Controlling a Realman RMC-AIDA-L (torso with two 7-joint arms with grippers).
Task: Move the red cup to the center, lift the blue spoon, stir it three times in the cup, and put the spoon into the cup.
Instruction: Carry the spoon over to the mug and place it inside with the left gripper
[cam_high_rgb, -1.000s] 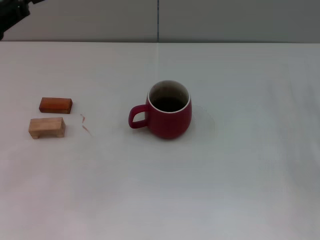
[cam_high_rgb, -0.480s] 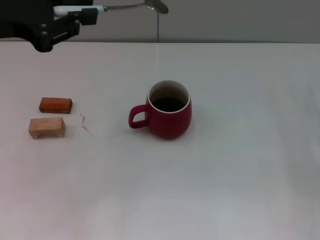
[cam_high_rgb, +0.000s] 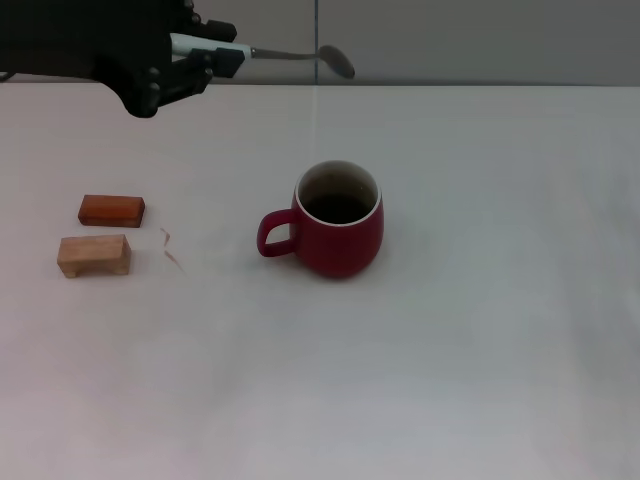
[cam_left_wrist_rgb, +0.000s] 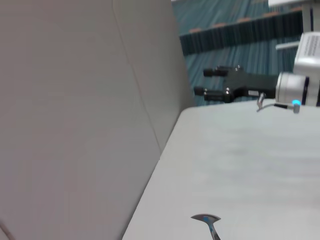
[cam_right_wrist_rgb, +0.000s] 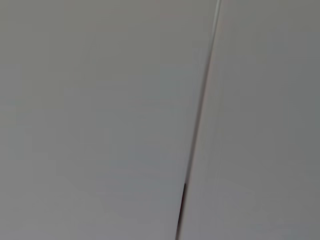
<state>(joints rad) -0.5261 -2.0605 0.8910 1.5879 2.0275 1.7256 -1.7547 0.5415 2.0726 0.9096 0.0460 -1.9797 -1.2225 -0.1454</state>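
Observation:
The red cup (cam_high_rgb: 340, 222) stands upright at the table's middle, handle pointing left, dark inside. My left gripper (cam_high_rgb: 213, 55) is high at the back left, well above and left of the cup. It is shut on the blue spoon (cam_high_rgb: 290, 52), which it holds level, with the grey bowl pointing right. The spoon's bowl also shows in the left wrist view (cam_left_wrist_rgb: 206, 218). My right gripper (cam_left_wrist_rgb: 208, 82) shows only far off in the left wrist view, beyond the table's edge, with its fingers apart and empty.
A red-brown wooden block (cam_high_rgb: 111, 210) and a pale wooden block (cam_high_rgb: 93, 255) lie at the left of the white table (cam_high_rgb: 480, 330). A small reddish scrap (cam_high_rgb: 170, 248) lies beside them. A grey wall (cam_high_rgb: 450, 40) backs the table.
My left gripper has come into view from the upper left with the spoon and moved right and down towards the cup. The cup and blocks have not moved.

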